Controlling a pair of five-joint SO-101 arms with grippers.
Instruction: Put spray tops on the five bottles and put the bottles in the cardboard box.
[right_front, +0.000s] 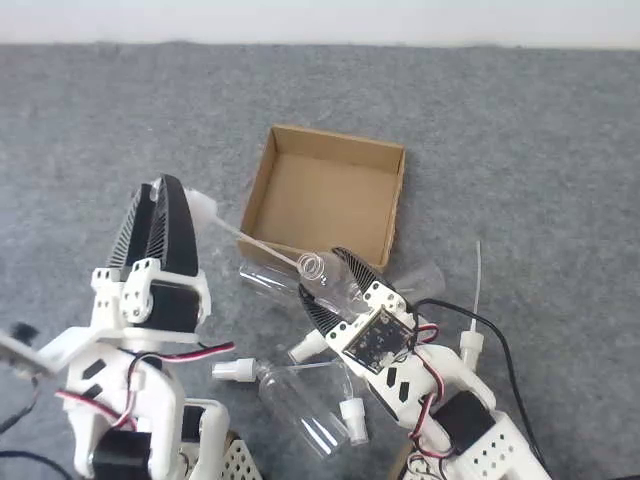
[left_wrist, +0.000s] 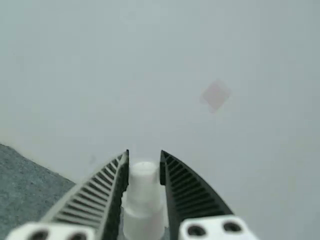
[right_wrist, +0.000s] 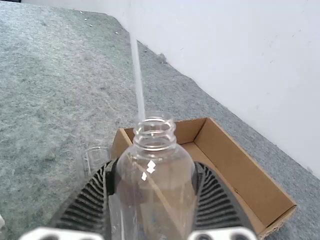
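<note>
While each arm holds one part above the grey mat, the condition is as follows:

Left gripper: jaws clenched on a white spray top.
Spray top position: the head sits between the two ribbed jaws, just short of their tips.
Dip tube: runs from the left jaws across to the right jaws, with its far end at the open mouth of the held bottle. How far it enters cannot be told.
Right gripper: jaws grasping a clear bottle.
Bottle position: the body is clamped between the jaws, one ribbed face on each side. The neck and uncapped mouth project beyond the jaw tips.
Cardboard box: lies beyond the right jaw tips, open side up, with its near wall close to the bottle mouth.
Loose bottles: three lie on their sides on the mat.
- One is just beside the right jaws, on the side toward the left arm.
- One is just beside them on the opposite side.
- One is behind the jaws, next to the right arm's wrist.
Loose spray tops: four lie on the mat.
- One is at the end of the rearmost bottle.
- One is beside that bottle.
- One is just behind the right jaws, on the side toward the left arm.
- One is behind the right jaws on the outer side, with its tube pointing away from the arm base.
</note>
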